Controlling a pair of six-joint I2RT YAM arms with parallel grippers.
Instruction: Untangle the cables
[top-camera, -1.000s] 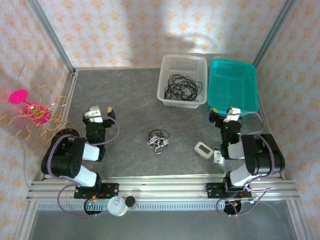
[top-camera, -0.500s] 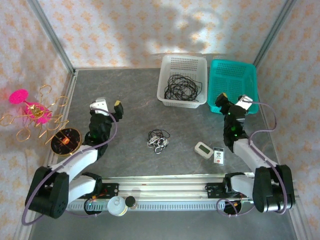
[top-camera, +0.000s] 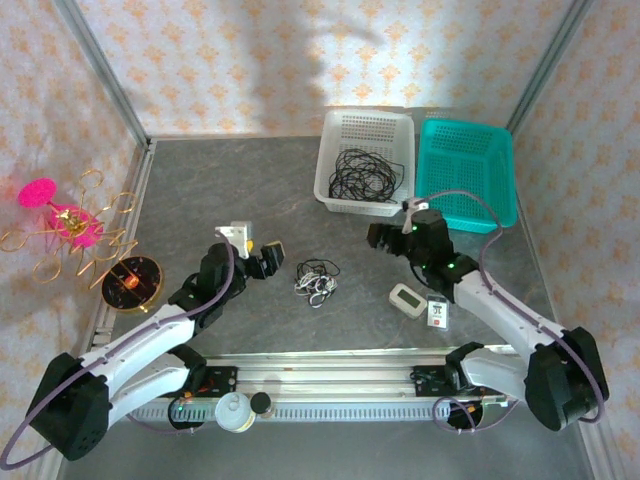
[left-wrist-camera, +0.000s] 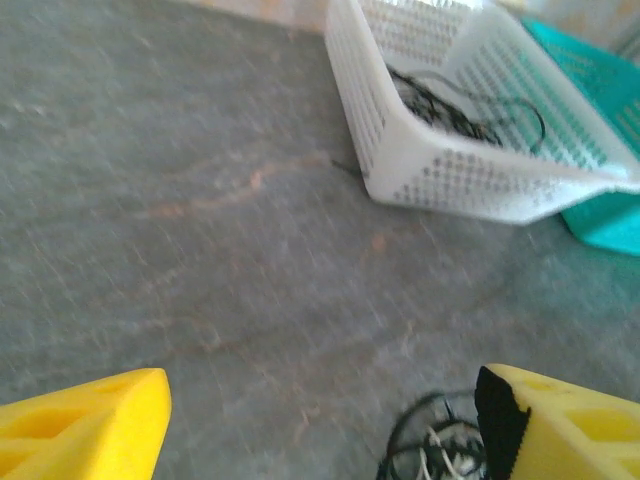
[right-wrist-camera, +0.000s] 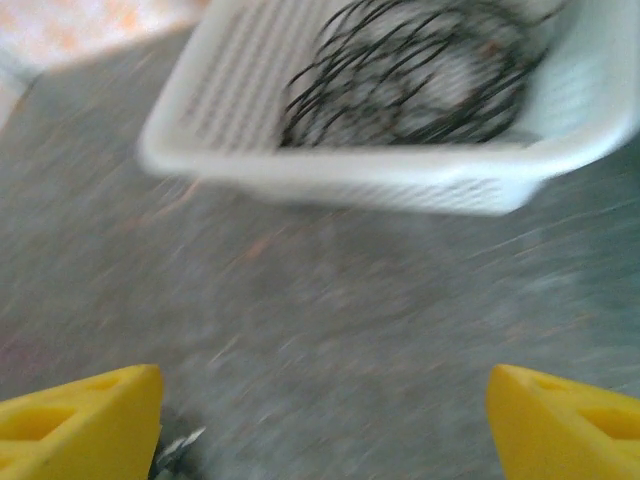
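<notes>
Near the cables (top-camera: 318, 279), card (top-camera: 438, 313) with unreadable print

Matt black cables (top-camera: 362, 175) lie in a white plastic basket (top-camera: 366, 206) on a matt, stone-look tabletop (top-camera: 235, 190).

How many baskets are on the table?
2. The white plastic mesh basket sits at the back of the grey table, holding a bundle of black cables. The teal plastic mesh basket stands beside it, on its right. None looks hidden.
</notes>
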